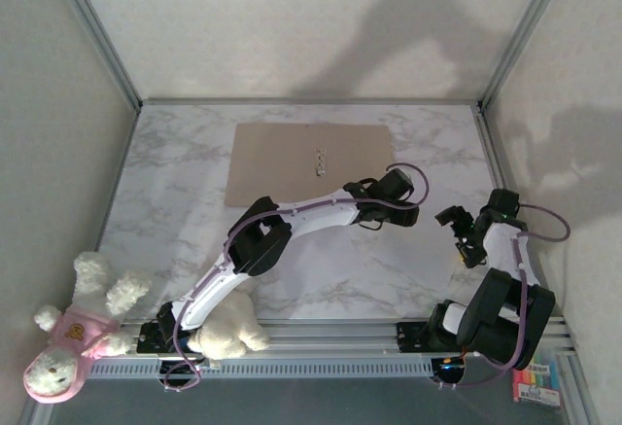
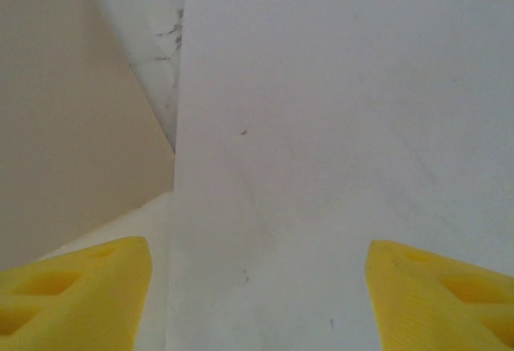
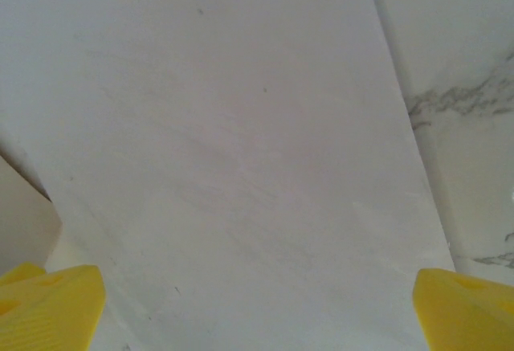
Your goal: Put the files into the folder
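Folder (image 1: 292, 158): tan, lying flat at the far middle of the marble counter (image 1: 165, 192), with bare counter open on either side. Files (image 3: 241, 142): white sheet flat on the counter just beside the folder's corner, one long edge bordered by bare marble. Left gripper (image 2: 257, 287), right gripper (image 3: 257, 303): both low over the sheet, jaws wide, holding nothing.

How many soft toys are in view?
2. A pink-dressed toy lies at the near left corner; a white toy sits beside the left arm's base. Others could be hidden.
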